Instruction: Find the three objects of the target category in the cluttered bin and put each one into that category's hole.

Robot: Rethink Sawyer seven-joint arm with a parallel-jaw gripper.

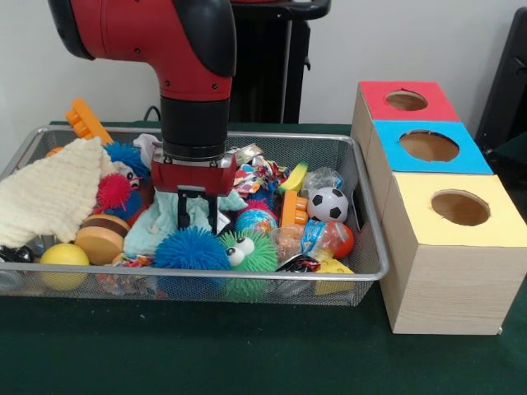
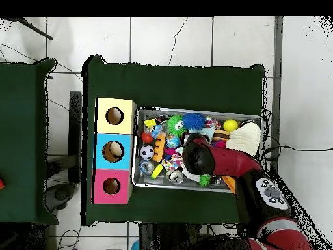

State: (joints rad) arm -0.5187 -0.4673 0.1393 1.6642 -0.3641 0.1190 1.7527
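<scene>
My gripper (image 1: pixel 198 211) is down in the wire bin (image 1: pixel 206 276), near its middle. Its two black fingers (image 1: pixel 183 210) stand apart, open, with a light teal cloth (image 1: pixel 160 229) showing between and around them. Just in front lie a blue spiky ball (image 1: pixel 191 248) and a green spiky ball with eyes (image 1: pixel 247 251). To the bin's right stand three boxes with round holes: red (image 1: pixel 406 100), blue (image 1: pixel 429 146) and yellow (image 1: pixel 460 207). In the overhead view the arm (image 2: pixel 198 156) hides the gripper over the bin (image 2: pixel 195 109).
Among the clutter in the bin are a cream knitted cloth (image 1: pixel 49 193), a yellow ball (image 1: pixel 64 257), a red spiky ball (image 1: pixel 114 191), a small soccer ball (image 1: pixel 328 204), a banana (image 1: pixel 294 176) and an orange toy (image 1: pixel 85 121). Green cloth covers the table (image 1: pixel 247 354).
</scene>
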